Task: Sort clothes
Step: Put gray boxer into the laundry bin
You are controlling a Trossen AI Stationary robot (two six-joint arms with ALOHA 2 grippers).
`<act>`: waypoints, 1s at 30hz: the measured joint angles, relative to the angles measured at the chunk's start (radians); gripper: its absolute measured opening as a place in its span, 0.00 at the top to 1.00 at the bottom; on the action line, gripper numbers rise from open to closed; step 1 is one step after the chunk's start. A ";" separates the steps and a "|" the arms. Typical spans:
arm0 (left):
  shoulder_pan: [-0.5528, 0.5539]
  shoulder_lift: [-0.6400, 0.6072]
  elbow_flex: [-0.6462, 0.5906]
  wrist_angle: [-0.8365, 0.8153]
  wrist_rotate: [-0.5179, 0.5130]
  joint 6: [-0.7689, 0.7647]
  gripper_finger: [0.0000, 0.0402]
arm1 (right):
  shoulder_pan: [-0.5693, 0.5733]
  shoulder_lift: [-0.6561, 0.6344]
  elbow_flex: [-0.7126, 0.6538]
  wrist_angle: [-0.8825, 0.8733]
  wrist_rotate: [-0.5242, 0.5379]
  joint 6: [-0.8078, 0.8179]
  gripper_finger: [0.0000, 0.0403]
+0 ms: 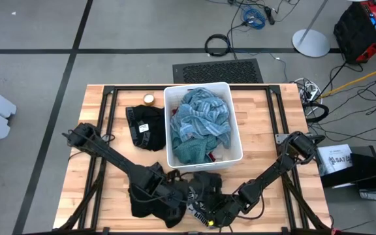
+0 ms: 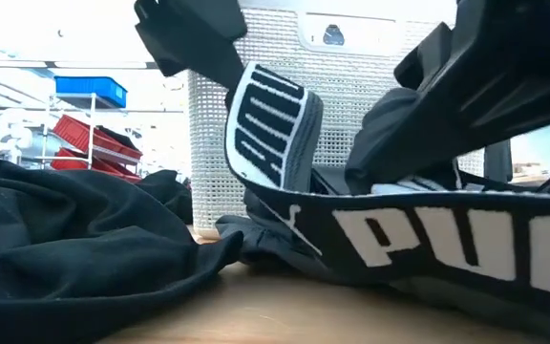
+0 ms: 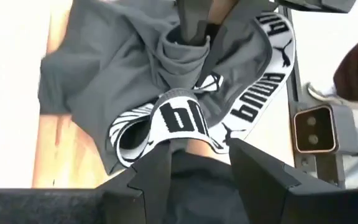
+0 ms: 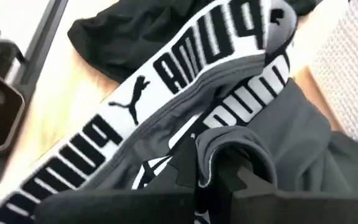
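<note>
At the near edge of the wooden table (image 1: pixel 260 124), both grippers are working over one dark grey garment (image 3: pixel 104 74), a pair of briefs with a black-and-white lettered waistband (image 4: pixel 185 68), lying crumpled just in front of the white bin (image 1: pixel 237 130). The right gripper (image 4: pixel 219 171) is pinching a raised fold of the grey cloth, its fingers shut tight on the fabric, so the fold is bunching up between them. The left gripper (image 3: pixel 197 165) is hovering just over the waistband with its fingers partly open and nothing between them, though one loop of the band is curling up right at its tips. The briefs are looking light, limp and stretchy; they are likely sagging and twisting wherever they are lifted, so the thick elastic band seems the surest place to take hold, being firmer and less apt to slip than the thin body cloth. Just beside them on the left, a black garment (image 2: pixel 74 239) is lying heaped on the tabletop, touching the briefs in the low view. Farther back, another black garment (image 1: pixel 147 127) is resting beside the bin's left wall, with a small round tan object (image 1: pixel 149 99) just beyond it. Inside the bin, a large teal-grey striped cloth (image 1: pixel 201 117) is filling most of the space, soft and bulky, with a little magenta piece (image 1: pixel 212 156) peeking out at its near end.
</note>
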 joint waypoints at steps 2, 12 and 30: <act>-0.010 0.000 0.000 0.011 -0.027 0.001 0.57 | 0.000 -0.001 0.000 0.008 -0.012 0.034 0.99; -0.013 0.003 -0.024 0.064 -0.043 0.000 0.57 | -0.036 0.010 0.000 0.124 -0.052 -0.045 0.64; -0.012 -0.002 -0.024 0.046 -0.042 0.000 0.57 | -0.166 0.226 0.013 0.259 -0.151 0.127 0.22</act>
